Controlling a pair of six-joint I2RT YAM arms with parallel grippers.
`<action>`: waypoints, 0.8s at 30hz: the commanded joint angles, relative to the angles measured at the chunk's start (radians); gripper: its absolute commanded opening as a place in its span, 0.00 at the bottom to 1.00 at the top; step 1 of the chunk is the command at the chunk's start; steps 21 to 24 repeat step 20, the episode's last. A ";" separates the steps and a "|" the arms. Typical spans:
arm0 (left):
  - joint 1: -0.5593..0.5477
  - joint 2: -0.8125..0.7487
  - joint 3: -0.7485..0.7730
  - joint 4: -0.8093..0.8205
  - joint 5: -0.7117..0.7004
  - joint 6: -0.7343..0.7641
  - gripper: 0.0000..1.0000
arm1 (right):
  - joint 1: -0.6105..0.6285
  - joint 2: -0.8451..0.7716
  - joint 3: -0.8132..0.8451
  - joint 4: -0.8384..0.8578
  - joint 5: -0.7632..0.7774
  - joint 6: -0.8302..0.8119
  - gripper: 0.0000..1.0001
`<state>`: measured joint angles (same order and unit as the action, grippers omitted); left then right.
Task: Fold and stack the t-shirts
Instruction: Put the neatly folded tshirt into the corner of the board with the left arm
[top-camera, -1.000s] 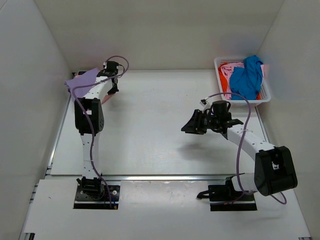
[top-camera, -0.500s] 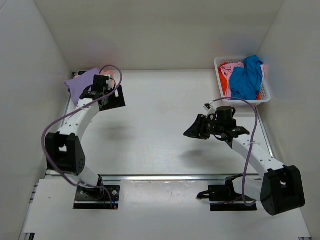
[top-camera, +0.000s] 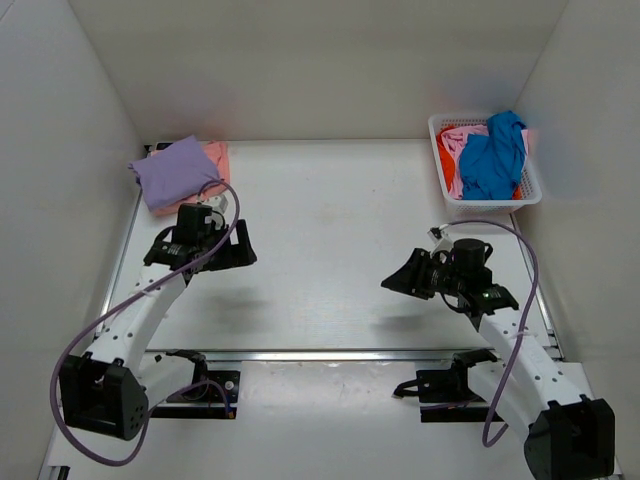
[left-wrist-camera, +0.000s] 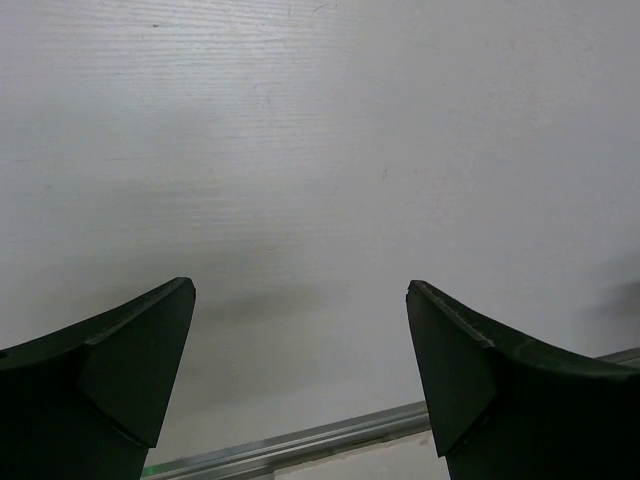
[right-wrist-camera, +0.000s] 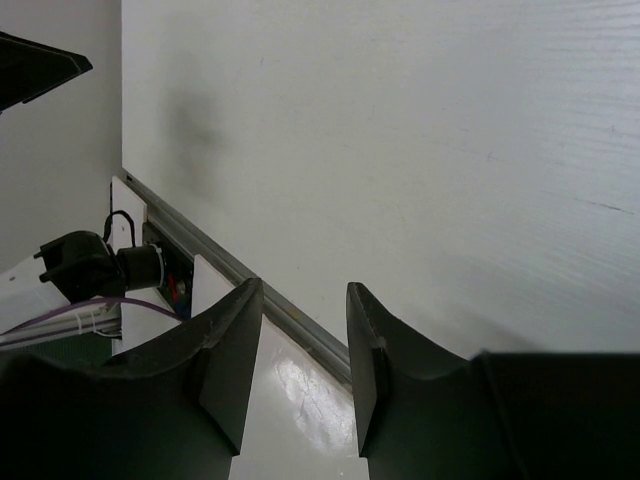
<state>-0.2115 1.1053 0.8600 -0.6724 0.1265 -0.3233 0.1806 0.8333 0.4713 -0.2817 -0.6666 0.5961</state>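
A folded lavender-purple t-shirt (top-camera: 172, 172) lies on a salmon-pink t-shirt (top-camera: 215, 157) in the table's far left corner. At the far right, a bright blue t-shirt (top-camera: 492, 160), an orange-red one (top-camera: 447, 161) and a bit of pink cloth fill the white basket (top-camera: 495, 203). My left gripper (top-camera: 205, 257) hangs over bare table, nearer than the stack, open wide and empty (left-wrist-camera: 300, 285). Over the near right of the table my right gripper (top-camera: 396, 283) points left, open about halfway, with nothing between its fingers (right-wrist-camera: 303, 288).
A metal rail (top-camera: 330, 354) runs along the table's near edge and shows in both wrist views (left-wrist-camera: 300, 445) (right-wrist-camera: 262, 290). White walls close in the left, far and right sides. The left arm's base (right-wrist-camera: 90, 265) appears beyond the rail.
My left gripper let go of the lavender t-shirt on the stack, opened wide and drew back toward the near edge. My right arm also pulled back, nearer and to the right.
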 joint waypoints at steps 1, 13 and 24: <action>-0.002 -0.047 -0.022 0.004 0.030 0.004 0.99 | 0.016 -0.056 -0.020 0.029 0.013 0.039 0.36; -0.008 -0.096 -0.041 0.000 0.038 -0.014 0.99 | -0.024 -0.138 -0.060 0.018 -0.008 0.054 0.36; -0.009 -0.056 -0.041 -0.036 0.018 0.006 0.99 | -0.021 -0.129 -0.066 0.033 -0.024 0.056 0.36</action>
